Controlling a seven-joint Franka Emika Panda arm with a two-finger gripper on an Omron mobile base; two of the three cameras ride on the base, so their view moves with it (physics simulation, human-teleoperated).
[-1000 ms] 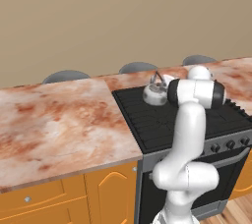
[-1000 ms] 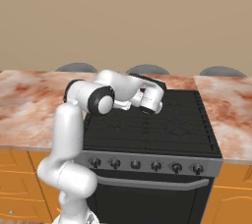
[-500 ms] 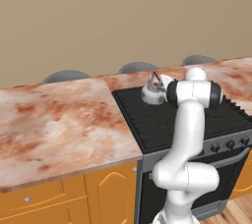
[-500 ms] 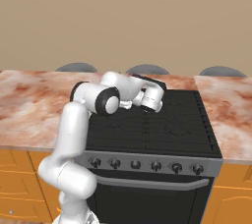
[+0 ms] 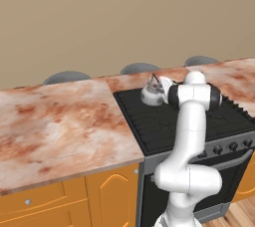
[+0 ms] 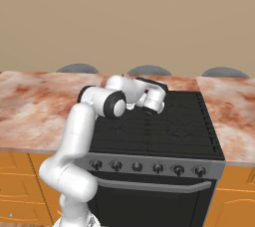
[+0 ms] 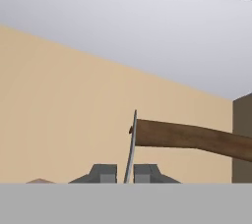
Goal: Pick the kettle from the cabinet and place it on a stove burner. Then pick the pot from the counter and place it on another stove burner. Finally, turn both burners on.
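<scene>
The kettle (image 5: 152,93) sits at the back left of the black stove (image 5: 164,121), a little further left than it sat a second ago, and the gripper (image 7: 126,173) still has its jaws pinching the thin metal loop of the kettle's handle (image 7: 131,144). The white arm (image 5: 187,136) has moved a little: in the right base view its elbow (image 6: 110,102) now sits nearer the gripper (image 6: 149,110) than before, while the hand has stayed over the back of the stove (image 6: 159,126). The left base view shows the kettle's round silver body and its loop beside the hand. In the right base view the hand hides the kettle. The hand view shows the handle up close, with a brown wooden grip (image 7: 192,138) sticking out to one side. The bench (image 5: 55,121) lies left of the stove.
</scene>
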